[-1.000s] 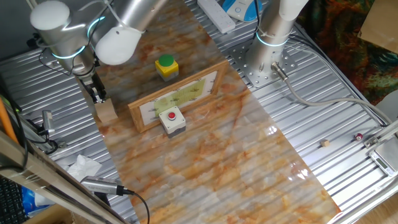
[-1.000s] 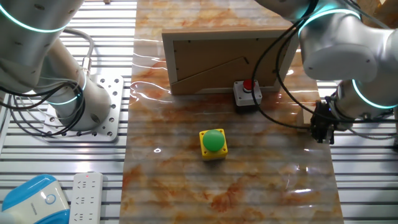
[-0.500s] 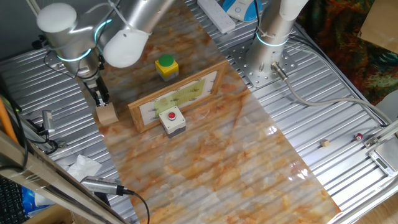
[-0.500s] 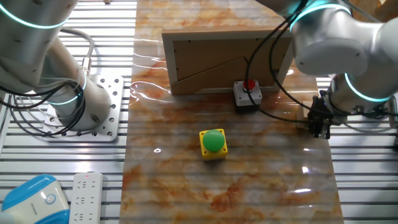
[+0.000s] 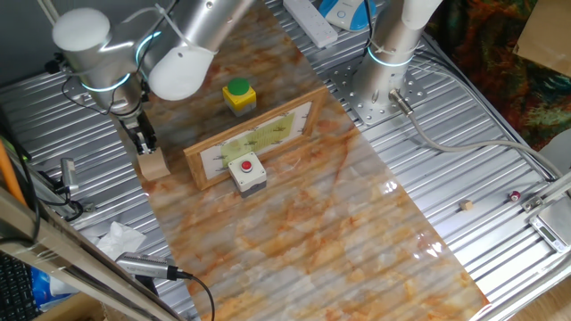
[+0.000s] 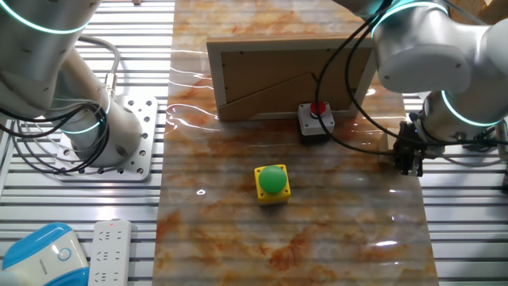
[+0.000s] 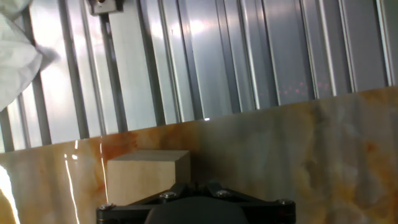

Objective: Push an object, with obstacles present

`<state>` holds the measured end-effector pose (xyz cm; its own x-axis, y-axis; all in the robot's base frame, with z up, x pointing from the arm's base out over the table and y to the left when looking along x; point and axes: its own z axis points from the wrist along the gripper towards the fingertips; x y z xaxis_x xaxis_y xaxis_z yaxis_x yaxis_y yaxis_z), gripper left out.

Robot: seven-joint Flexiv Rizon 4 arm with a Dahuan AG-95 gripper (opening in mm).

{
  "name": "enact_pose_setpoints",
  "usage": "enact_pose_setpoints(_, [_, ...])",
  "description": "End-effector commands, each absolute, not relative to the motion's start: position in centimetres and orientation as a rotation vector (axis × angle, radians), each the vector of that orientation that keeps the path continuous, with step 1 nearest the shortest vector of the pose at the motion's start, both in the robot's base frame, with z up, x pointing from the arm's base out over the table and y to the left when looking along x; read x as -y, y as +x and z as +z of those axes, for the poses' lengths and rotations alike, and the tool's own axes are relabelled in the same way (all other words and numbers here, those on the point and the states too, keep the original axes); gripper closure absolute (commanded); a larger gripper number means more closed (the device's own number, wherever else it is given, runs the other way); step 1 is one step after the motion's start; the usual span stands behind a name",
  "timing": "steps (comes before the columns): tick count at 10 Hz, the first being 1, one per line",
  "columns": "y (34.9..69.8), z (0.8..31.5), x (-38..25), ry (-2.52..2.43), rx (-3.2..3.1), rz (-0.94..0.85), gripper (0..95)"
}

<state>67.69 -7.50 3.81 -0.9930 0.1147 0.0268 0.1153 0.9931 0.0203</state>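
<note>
The object, a plain light-tan wooden cube (image 5: 153, 165), sits at the left edge of the marbled mat (image 5: 321, 232). My gripper (image 5: 143, 143) is shut, with its tip right against the cube's near side. The hand view has the cube (image 7: 146, 174) just ahead of the gripper (image 7: 193, 185) and a little to its left. From the other side the gripper (image 6: 410, 161) hides nearly all of the cube. The obstacles lie to the right: a wooden-framed panel (image 5: 254, 138), a grey box with a red button (image 5: 247, 172) and a yellow box with a green button (image 5: 239, 95).
Ridged metal tabletop (image 5: 500, 178) surrounds the mat. A crumpled white tissue (image 5: 116, 239) lies near the cube's side and a metal bracket (image 7: 102, 6) is ahead. A second arm's base (image 6: 95, 135) stands beyond the mat, and a power strip (image 6: 107, 254) lies by it.
The gripper has slid a short way along the mat's left edge with the cube moving just ahead of it. Over the last half second almost nothing moved.
</note>
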Motion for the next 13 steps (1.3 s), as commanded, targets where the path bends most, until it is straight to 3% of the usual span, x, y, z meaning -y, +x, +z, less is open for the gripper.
enact_pose_setpoints(1, [67.88,3.89,7.88,-0.158,3.110,-0.042,95.0])
enact_pose_setpoints(5, [67.91,3.94,7.96,-0.181,3.121,-0.090,95.0])
enact_pose_setpoints(6, [67.91,3.97,7.95,-0.230,3.128,-0.200,95.0])
enact_pose_setpoints(13, [68.20,4.26,7.02,-0.251,3.133,-0.236,95.0])
